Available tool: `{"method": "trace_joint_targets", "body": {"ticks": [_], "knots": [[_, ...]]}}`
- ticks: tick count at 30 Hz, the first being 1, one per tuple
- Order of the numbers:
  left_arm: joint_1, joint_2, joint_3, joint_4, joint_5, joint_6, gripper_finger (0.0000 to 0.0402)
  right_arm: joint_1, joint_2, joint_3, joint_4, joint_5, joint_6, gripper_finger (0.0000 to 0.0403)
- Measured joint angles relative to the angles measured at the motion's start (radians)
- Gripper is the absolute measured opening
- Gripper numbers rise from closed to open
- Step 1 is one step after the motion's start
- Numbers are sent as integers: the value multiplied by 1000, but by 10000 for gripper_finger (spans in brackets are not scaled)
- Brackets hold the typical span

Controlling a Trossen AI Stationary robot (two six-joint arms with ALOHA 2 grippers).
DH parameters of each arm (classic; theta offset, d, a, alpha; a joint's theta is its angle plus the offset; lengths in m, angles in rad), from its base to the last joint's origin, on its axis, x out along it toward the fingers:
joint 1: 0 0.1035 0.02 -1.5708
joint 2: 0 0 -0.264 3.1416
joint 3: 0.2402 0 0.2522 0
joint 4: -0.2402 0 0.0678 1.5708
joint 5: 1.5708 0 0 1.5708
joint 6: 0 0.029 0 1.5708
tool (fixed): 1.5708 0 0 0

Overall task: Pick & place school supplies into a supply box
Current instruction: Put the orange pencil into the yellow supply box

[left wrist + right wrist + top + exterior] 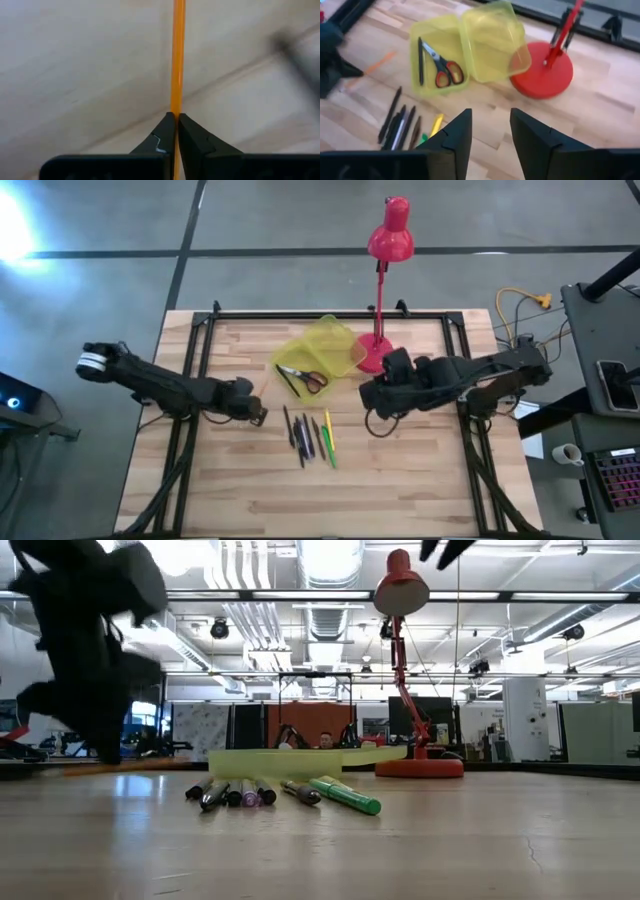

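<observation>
The supply box (318, 352) lies open on the far middle of the table, its lid (492, 42) folded back beside it. Red-handled scissors (445, 70) and a dark pen (420, 60) lie inside. Several pens and pencils (310, 438) lie side by side on the wood in front of the box. My left gripper (258, 416) is low, left of that row, shut on an orange pencil (178, 55). My right gripper (490, 130) hangs open above the table, right of the box, holding nothing. My left gripper pinches the orange pencil's shaft (176, 107) between its two fingertips (162, 132). The fingers come from above, slanting down. The pencil sticks out ahead of the fingers toward the box, about level and close over the wood (377, 65). Whether it is clear of the table I cannot tell.
A red desk lamp stands with its round base (375, 352) at the box's right side, its head (392, 235) beyond the far edge. A black frame (300, 315) runs along the table's far and side edges. Bare wood (300, 500) lies near the front.
</observation>
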Motion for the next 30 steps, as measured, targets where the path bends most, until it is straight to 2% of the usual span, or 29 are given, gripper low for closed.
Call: {"method": "trace_joint_targets", "body": {"ticks": [7, 12, 15, 18, 24, 26, 30], "knots": [[-185, -218, 0, -3, -247, -229, 3, 53, 13, -92, 7, -4, 147, 108], [-178, -258, 0, 154, -384, -256, 2, 83, 42, -96, 15, 1, 222, 99], [-126, -235, 2, 273, -415, -215, 1, 99, 44, -95, 22, 25, 258, 93], [-67, -204, 2, 278, -359, -120, 1, 106, 44, -95, 22, 29, 262, 89], [-43, -125, 3, 289, -137, 108, 0, 111, 43, -96, 23, 23, 193, 88], [-45, -87, 3, 284, -85, 132, 0, 108, 50, -96, 23, 22, 178, 91], [-45, 21, 3, 283, -81, 89, 14, 94, 65, -98, 25, 18, 156, 95]]}}
